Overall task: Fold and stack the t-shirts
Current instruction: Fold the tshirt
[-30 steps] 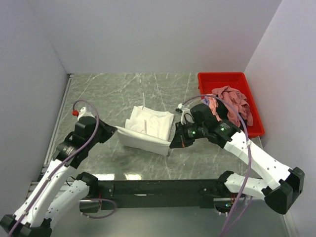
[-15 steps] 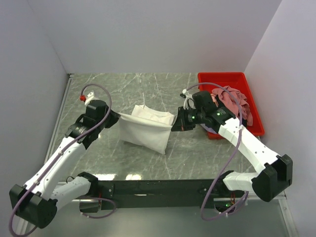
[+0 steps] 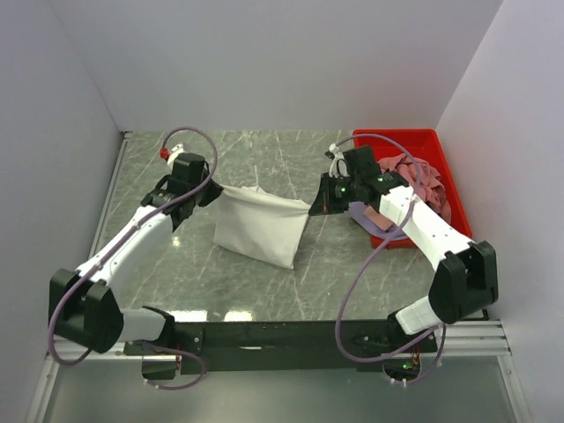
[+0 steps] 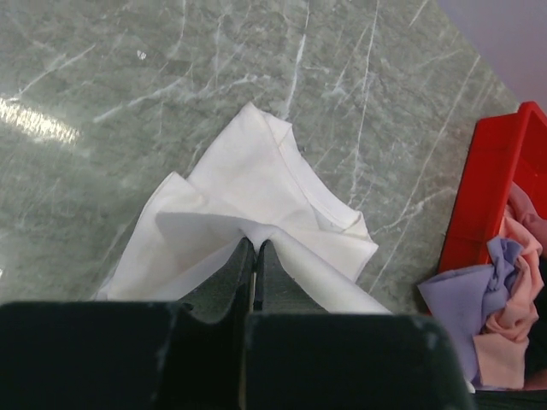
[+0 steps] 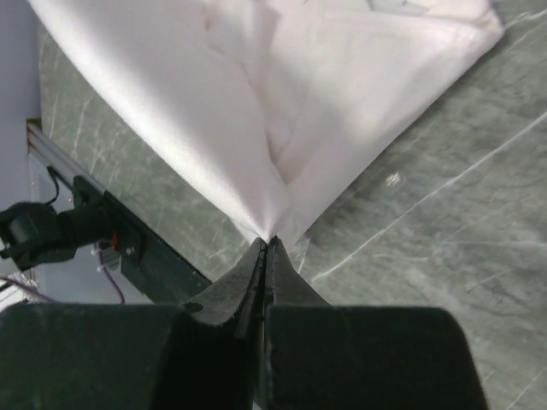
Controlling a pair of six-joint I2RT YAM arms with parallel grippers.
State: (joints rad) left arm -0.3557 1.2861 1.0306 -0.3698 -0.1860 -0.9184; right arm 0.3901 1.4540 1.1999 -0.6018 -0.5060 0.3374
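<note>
A white t-shirt (image 3: 260, 225) hangs stretched between my two grippers over the middle of the marble table, its lower part lying on the table. My left gripper (image 3: 214, 188) is shut on the shirt's left top corner; the left wrist view shows the cloth (image 4: 256, 184) bunched at the closed jaws. My right gripper (image 3: 312, 208) is shut on the right top corner; the right wrist view shows the white cloth (image 5: 256, 102) fanning out from the closed tips. Pink (image 3: 414, 176) and lavender (image 3: 370, 216) t-shirts lie crumpled in the red bin.
The red plastic bin (image 3: 401, 141) stands at the back right against the wall; its corner shows in the left wrist view (image 4: 491, 188). White walls enclose the table on three sides. The black arm rail (image 3: 282, 335) runs along the near edge.
Both grippers have moved away from me toward the back of the table, carrying the shirt's held edge over the rest. The shirt's held part now hangs as one taut sheet.
</note>
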